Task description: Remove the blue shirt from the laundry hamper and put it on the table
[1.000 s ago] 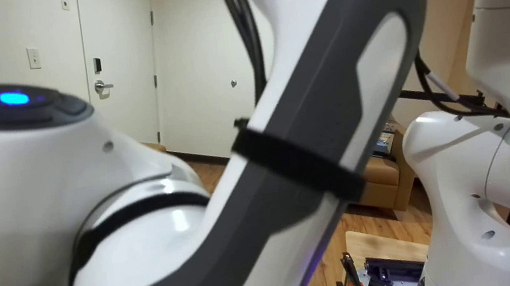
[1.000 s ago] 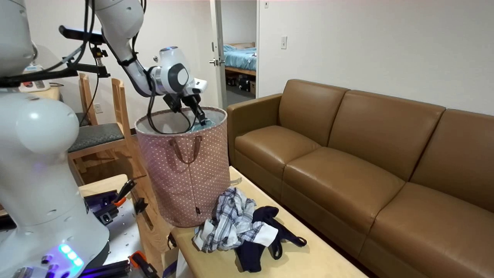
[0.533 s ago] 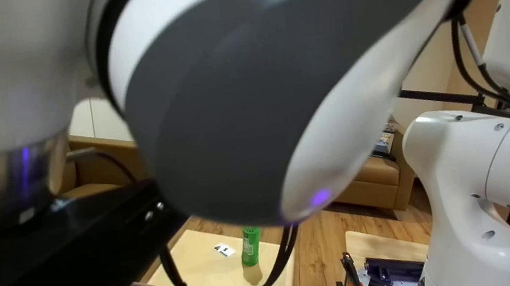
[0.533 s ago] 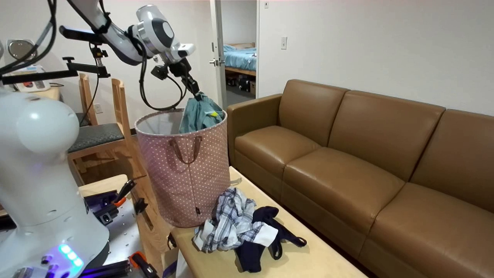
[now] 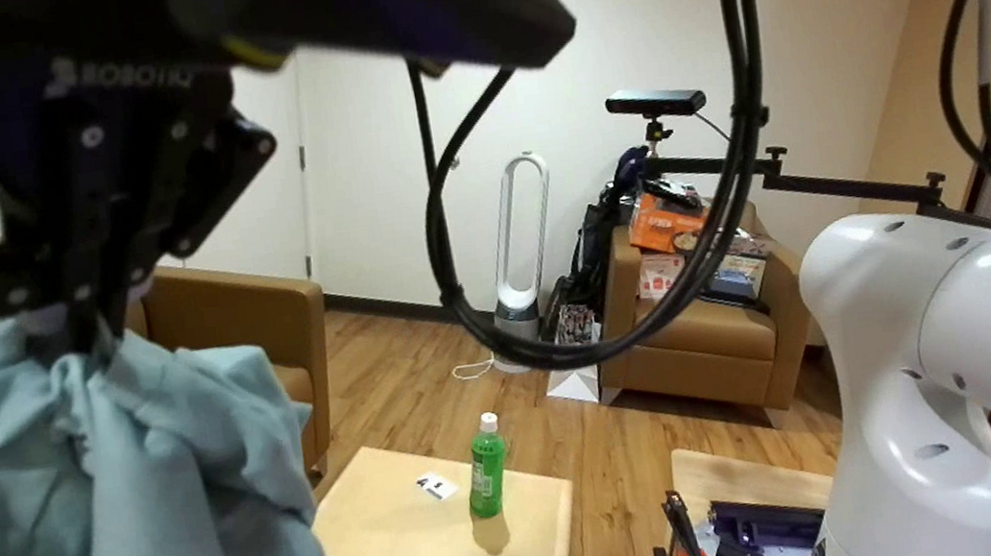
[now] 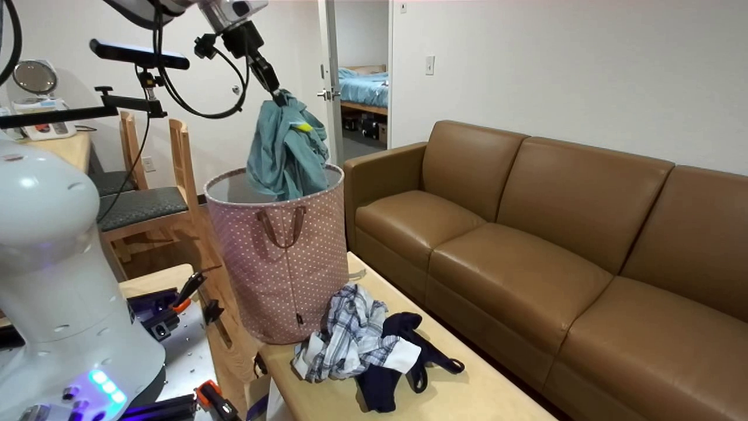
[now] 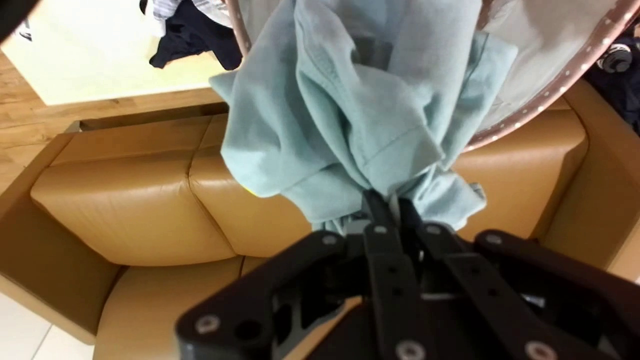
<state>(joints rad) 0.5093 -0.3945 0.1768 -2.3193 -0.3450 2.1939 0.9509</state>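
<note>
The blue shirt [image 6: 286,152] is a limp grey-blue garment with a yellow patch, hanging bunched over the laundry hamper [image 6: 263,275]. My gripper [image 6: 279,98] is shut on its top and holds it up; the wrist view shows the shirt [image 7: 350,115] pinched between the fingertips of the gripper [image 7: 390,196]. The shirt's lower end drops behind the hamper's front rim and is hidden there. The hamper is pink with white dots and stands on the light wood table [image 6: 467,397]. The hamper's rim [image 7: 565,80] shows in the wrist view.
A plaid shirt [image 6: 350,339] and a navy garment [image 6: 383,386] lie on the table beside the hamper. A green bottle [image 5: 486,468] and a small card [image 5: 436,485] stand and lie there too. A brown sofa [image 6: 526,245] runs along the table. A camera on an arm [image 6: 139,55] is nearby.
My gripper has risen from the hamper's mouth and shifted left in an exterior view. The shirt has come up with it; earlier only a small bit showed at the rim.
</note>
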